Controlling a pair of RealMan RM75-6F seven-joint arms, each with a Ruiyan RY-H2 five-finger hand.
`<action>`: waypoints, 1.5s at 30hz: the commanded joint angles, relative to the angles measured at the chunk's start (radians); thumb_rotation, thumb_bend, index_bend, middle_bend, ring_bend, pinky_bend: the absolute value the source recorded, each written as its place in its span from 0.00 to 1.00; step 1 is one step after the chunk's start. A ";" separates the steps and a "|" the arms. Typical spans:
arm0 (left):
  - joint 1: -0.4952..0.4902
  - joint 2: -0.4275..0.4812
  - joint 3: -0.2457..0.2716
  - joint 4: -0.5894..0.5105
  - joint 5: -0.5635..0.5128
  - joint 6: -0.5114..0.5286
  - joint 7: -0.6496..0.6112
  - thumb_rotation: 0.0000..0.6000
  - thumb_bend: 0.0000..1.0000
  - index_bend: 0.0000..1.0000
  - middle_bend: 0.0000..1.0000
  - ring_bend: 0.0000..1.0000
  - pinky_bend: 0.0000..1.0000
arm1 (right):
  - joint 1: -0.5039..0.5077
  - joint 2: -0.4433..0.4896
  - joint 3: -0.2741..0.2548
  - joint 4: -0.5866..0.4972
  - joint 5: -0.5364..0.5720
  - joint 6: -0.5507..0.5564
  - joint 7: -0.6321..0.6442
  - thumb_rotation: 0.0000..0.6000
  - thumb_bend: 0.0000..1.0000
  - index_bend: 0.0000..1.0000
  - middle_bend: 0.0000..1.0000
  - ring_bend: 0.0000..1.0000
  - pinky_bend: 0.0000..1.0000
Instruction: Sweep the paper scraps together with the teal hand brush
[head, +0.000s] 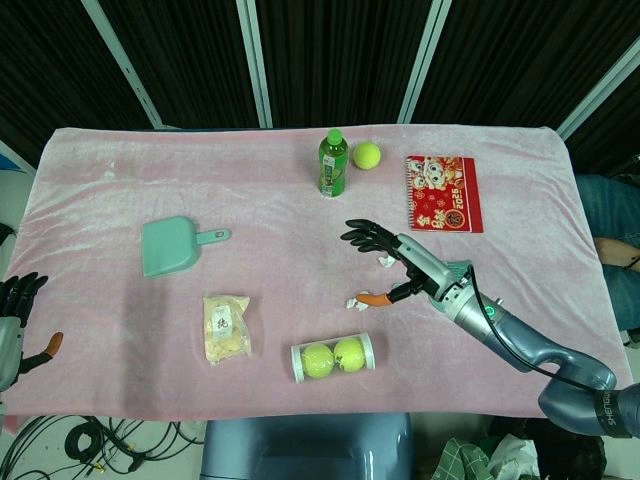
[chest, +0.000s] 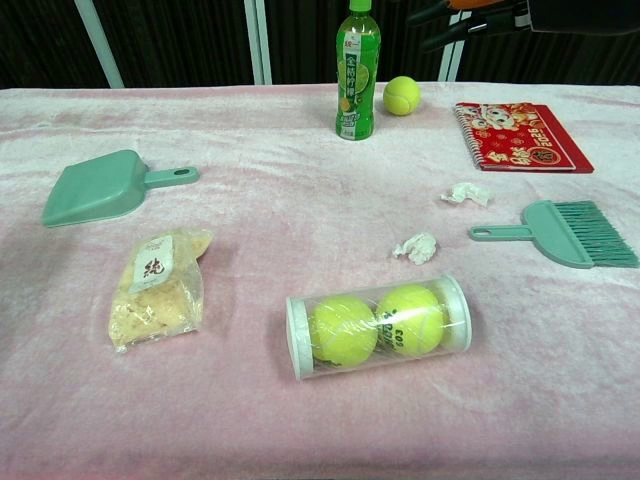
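Note:
The teal hand brush (chest: 565, 232) lies flat on the pink cloth at the right, handle pointing left; in the head view only a teal corner (head: 459, 270) shows beside my right forearm. Two white paper scraps lie apart left of it, one nearer the handle (chest: 466, 193) and one further forward (chest: 416, 247), (head: 355, 300). My right hand (head: 400, 262) hovers above the scraps with fingers spread and holds nothing; the chest view shows it only at the top edge (chest: 480, 12). My left hand (head: 15, 320) hangs off the table's front left corner, empty.
A teal dustpan (head: 170, 246) lies at the left, a snack bag (head: 226, 327) in front of it. A clear tube of tennis balls (chest: 378, 325) lies near the front edge. A green bottle (head: 333, 163), a loose tennis ball (head: 366, 154) and a red notebook (head: 444, 193) sit at the back.

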 joint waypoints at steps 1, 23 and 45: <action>0.000 0.000 0.000 0.000 0.000 0.000 0.001 1.00 0.31 0.10 0.08 0.01 0.05 | -0.002 0.000 0.002 0.002 -0.001 0.000 0.003 1.00 0.07 0.12 0.16 0.16 0.16; 0.001 0.000 0.000 -0.001 -0.001 0.002 0.002 1.00 0.31 0.10 0.08 0.01 0.06 | -0.007 0.018 -0.003 0.031 -0.001 -0.043 -0.094 1.00 0.07 0.15 0.19 0.16 0.16; -0.003 0.002 0.001 -0.009 -0.020 -0.016 0.033 1.00 0.31 0.10 0.08 0.01 0.06 | -0.038 -0.225 -0.070 0.071 0.758 0.067 -1.707 1.00 0.12 0.23 0.29 0.17 0.16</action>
